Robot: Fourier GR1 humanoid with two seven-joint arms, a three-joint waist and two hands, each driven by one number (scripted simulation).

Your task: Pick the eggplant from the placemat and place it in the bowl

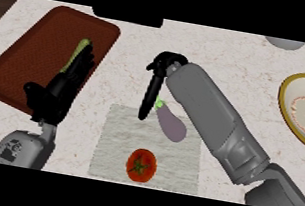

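The bench is pale, speckled marble. On it, a white placemat carries a purple eggplant with a green stem and a red tomato. Left of the placemat lies a reddish-brown tray; to its right, a yellow-rimmed white bowl.

You get even, moderately bright light across the counter, faint soft shadows, no glare, slightly soft detail throughout.
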